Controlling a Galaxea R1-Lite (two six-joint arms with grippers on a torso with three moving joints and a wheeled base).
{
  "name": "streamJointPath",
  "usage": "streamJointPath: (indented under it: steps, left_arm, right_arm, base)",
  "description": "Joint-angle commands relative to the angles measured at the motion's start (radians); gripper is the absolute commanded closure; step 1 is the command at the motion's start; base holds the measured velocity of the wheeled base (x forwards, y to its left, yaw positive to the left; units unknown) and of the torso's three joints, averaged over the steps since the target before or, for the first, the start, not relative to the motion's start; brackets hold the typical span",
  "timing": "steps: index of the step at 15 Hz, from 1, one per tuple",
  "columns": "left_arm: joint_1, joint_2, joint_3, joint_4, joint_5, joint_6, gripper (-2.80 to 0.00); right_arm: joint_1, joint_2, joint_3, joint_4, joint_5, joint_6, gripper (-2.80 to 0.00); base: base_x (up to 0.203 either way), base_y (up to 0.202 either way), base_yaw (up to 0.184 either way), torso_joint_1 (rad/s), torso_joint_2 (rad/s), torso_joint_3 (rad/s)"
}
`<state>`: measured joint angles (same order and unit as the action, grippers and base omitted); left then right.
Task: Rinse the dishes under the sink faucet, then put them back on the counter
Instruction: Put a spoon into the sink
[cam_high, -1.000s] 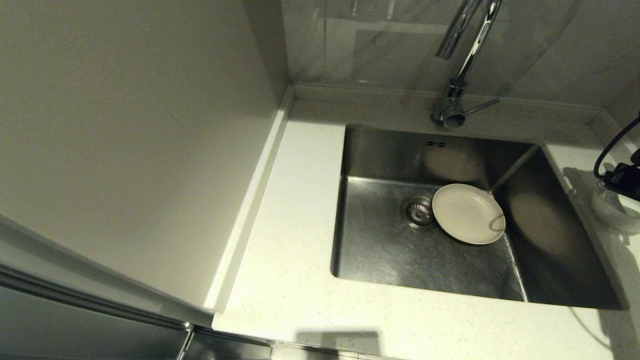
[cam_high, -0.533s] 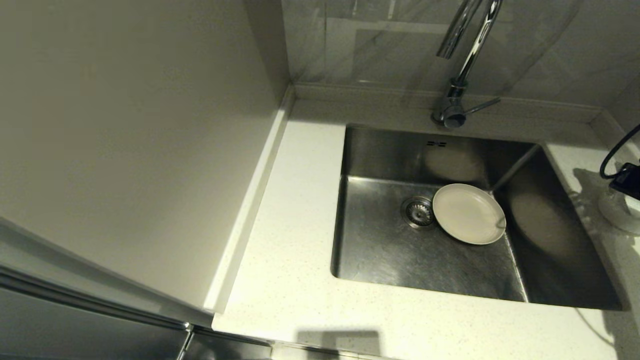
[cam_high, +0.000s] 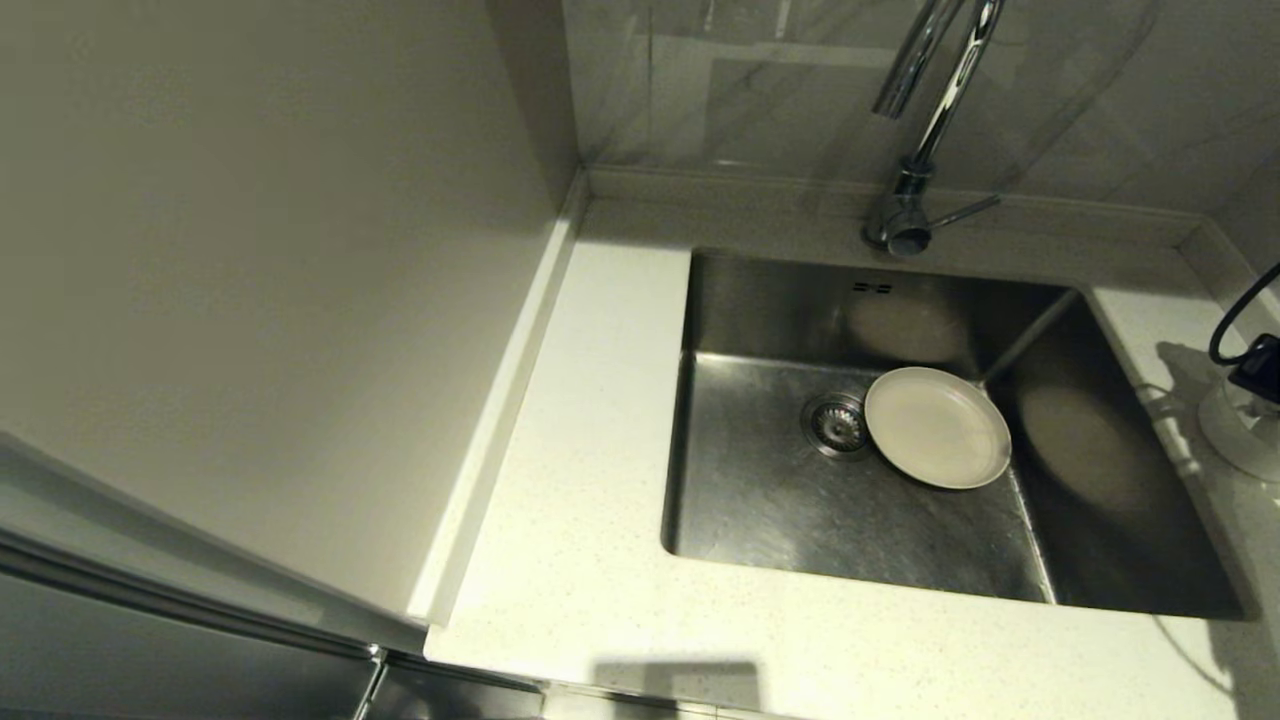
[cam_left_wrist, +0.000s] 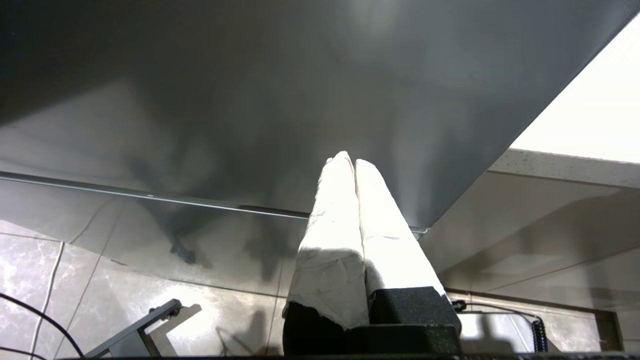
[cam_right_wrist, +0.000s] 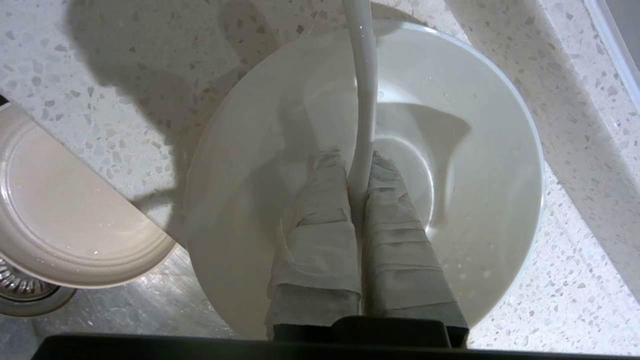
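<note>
While the plate (cam_high: 938, 427) lies flat on the floor of the sink (cam_high: 760, 500), just beside the drain strainer (cam_high: 836, 423), the bowl (cam_right_wrist: 450, 165) rests on the counter (cam_right_wrist: 150, 90) to the right of the basin, the right gripper's taped fingers (cam_right_wrist: 320, 210) pinching a white bar inside it, with the basin's edge just beneath the bowl's near side. The white bar, probably the soup spoon's handle (cam_right_wrist: 364, 75), runs from between the fingers across the bowl, though its scoop is out of sight. Droplets inside the bowl suggest it has been rinsed and put back on the counter. The plate, by its place in the basin, looks like the piece left to lift out, and no water shows at the faucet (cam_high: 925, 120). The left gripper (cam_left_wrist: 354, 162) hangs parked below the counter, fingers pressed together on nothing.
</note>
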<state>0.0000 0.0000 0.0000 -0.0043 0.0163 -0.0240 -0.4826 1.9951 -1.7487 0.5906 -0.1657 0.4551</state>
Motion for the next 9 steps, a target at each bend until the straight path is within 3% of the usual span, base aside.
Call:
streamJointPath:
  steps: [1, 9]
  left_arm:
    - [0.0, -0.003, 0.0, 0.0, 0.001, -0.001, 0.0]
    - [0.0, -0.003, 0.0, 0.0, 0.001, -0.001, 0.0]
  right_arm:
    - [-0.001, -0.001, -0.002, 0.003, -0.001, 0.002, 0.0]
    - [0.001, -0.078, -0.047, 0.003, -0.008, -0.014, 0.0]
  base:
    - [0.0, 0.0, 0.0, 0.0, 0.0, 0.0]
    - [0.0, 0.0, 0.0, 0.0, 0.0, 0.0]
